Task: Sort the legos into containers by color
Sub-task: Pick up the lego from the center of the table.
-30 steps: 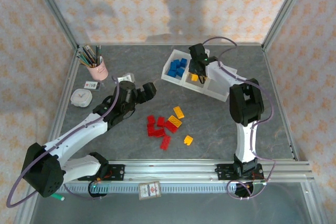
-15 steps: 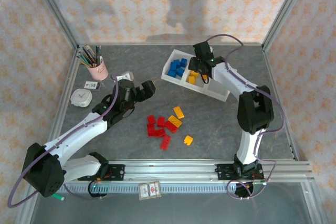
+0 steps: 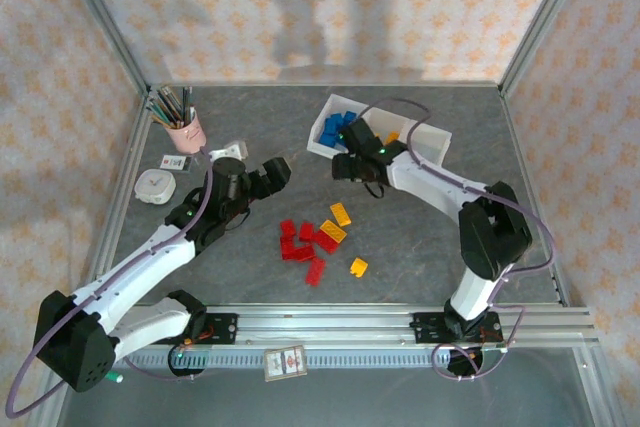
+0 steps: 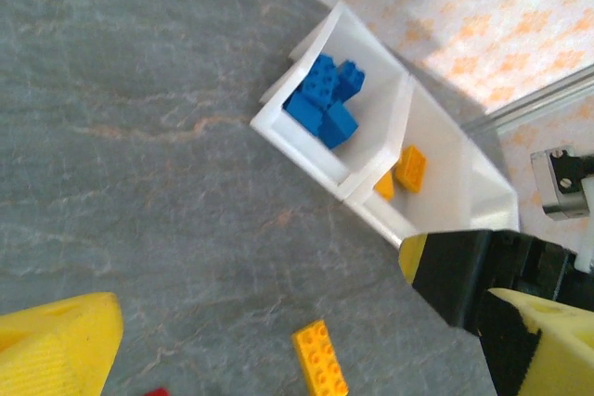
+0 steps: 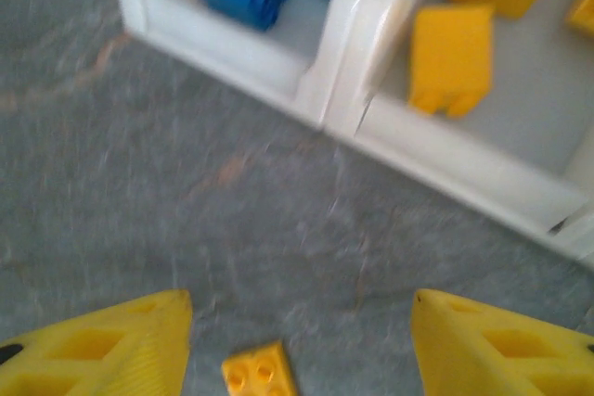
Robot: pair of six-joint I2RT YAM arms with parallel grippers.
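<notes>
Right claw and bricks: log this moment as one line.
right claw: open, empty, by tray | left claw: open, empty | blue bricks: in tray | red bricks: on table | yellow bricks: tray and table

Right gripper (image 5: pixel 297 308) has left the tray's (image 3: pixel 428 134) middle compartment and swung near-left, now low over the table (image 3: pixel 420 217) just beside the tray, jaws spread wider and empty; left gripper (image 3: pixel 275 173) drifted slightly left.

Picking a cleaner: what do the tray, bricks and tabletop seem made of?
Tray: white, slightly translucent plastic, thin smooth moulded walls. Bricks: hard plastic, evenly coloured, crisp studs. Tabletop: matt grey with veins, stone-look; real stone or printed laminate, I cannot tell.
</notes>
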